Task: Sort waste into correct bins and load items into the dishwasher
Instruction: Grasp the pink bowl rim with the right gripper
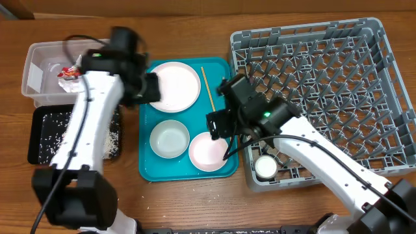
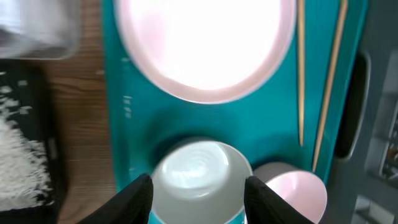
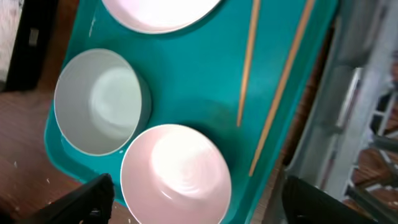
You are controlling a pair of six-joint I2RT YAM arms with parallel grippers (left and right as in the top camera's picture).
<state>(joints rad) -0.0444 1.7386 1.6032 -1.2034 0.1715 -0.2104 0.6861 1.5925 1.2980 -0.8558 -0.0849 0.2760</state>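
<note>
A wooden table [image 1: 195,201] is seen across almost the whole overhead view. Its top is mid-brown with a faint grain and a dull finish. The same brown wood of the table [image 2: 87,93] is shown in the left wrist view, and a darker, blurred patch of it appears at the lower left of the right wrist view. Beyond the table's far edge a brown band [image 1: 182,6] is visible, perhaps floor. Along the table's near edge a black strip [image 1: 227,231] is seen. The table is lit evenly from above, and only soft, short shadows are cast on it.
</note>
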